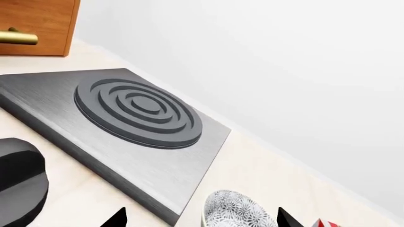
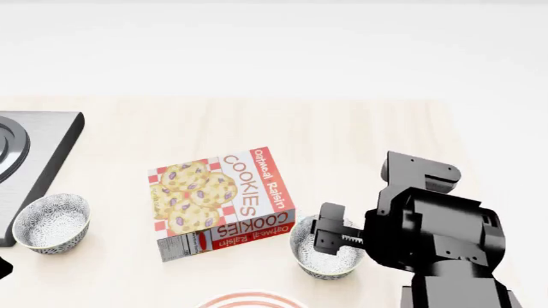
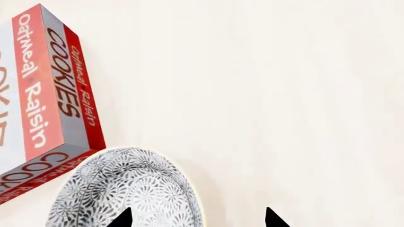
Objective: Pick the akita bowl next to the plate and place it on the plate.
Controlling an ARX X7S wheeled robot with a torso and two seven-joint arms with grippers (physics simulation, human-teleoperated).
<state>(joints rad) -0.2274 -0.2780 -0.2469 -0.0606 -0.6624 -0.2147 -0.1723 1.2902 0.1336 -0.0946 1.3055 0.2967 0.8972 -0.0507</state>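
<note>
The akita bowl, grey-and-white patterned, stands just right of the plate, whose red-striped rim peeks in at the bottom edge of the head view. My right gripper is open right over this bowl, one fingertip over the bowl and the other over the table beyond its rim. An identical bowl stands far left beside the stove. My left gripper is open near that bowl, holding nothing.
A cookies box lies between the two bowls, close to the right one. A grey stove plate sits at the far left. A wooden drawer front and a dark round object show in the left wrist view.
</note>
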